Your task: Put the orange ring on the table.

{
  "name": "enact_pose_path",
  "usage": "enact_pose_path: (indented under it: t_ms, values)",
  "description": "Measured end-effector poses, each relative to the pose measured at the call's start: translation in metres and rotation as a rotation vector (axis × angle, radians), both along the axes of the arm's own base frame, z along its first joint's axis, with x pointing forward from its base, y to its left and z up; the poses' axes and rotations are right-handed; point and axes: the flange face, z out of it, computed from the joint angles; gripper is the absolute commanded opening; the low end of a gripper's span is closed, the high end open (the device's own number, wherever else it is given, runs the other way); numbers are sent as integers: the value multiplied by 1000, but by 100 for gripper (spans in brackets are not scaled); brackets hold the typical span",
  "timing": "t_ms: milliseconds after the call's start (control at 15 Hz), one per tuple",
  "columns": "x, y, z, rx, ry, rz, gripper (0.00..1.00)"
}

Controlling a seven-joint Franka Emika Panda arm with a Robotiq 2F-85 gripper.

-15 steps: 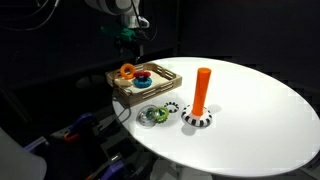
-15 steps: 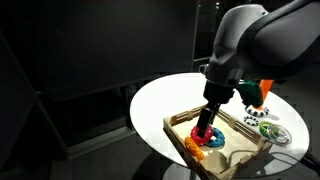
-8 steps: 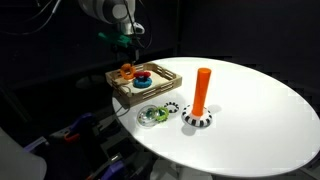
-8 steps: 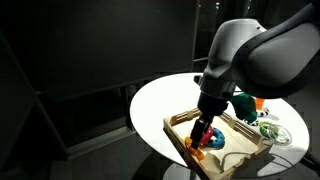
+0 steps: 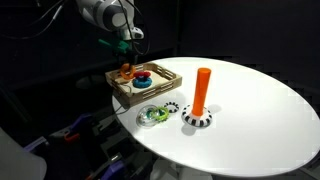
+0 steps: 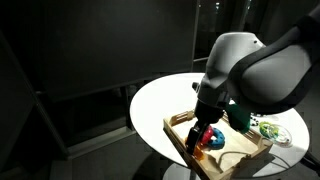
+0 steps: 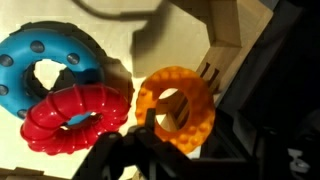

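Observation:
The orange ring (image 7: 176, 105) lies in the wooden tray (image 7: 225, 45) near its corner, beside a red ring (image 7: 75, 115). In the wrist view my gripper (image 7: 185, 128) is low over it and open. One dark finger (image 7: 150, 125) stands in the ring's hole and the other is outside its rim. In both exterior views the gripper (image 5: 125, 60) (image 6: 203, 130) reaches down into the tray (image 5: 165, 82) (image 6: 178, 124) on the white round table (image 5: 250, 115) (image 6: 160, 98). The orange ring shows there as a small spot (image 5: 126, 70) (image 6: 196, 147).
A blue ring (image 7: 45, 65) lies in the tray beside the red one. A tall orange cylinder (image 5: 202, 90) stands upright on a striped base on the table. A green ring (image 5: 152, 116) (image 6: 270, 130) lies on the table near the tray. The tray walls are close to the orange ring.
The arm has come down and the gripper has sunk into the tray onto the orange ring. The rings have not visibly moved.

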Motion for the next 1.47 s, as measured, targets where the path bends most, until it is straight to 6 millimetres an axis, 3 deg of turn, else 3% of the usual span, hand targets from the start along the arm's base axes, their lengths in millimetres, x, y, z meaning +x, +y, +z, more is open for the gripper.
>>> enact_pose_path:
  t_ms: [400, 933, 1467]
  values:
    - [3, 3, -3, 9, -12, -5, 4]
    - [11, 1, 5, 42, -40, -42, 3]
    - [33, -30, 52, 95, -105, -140, 5]
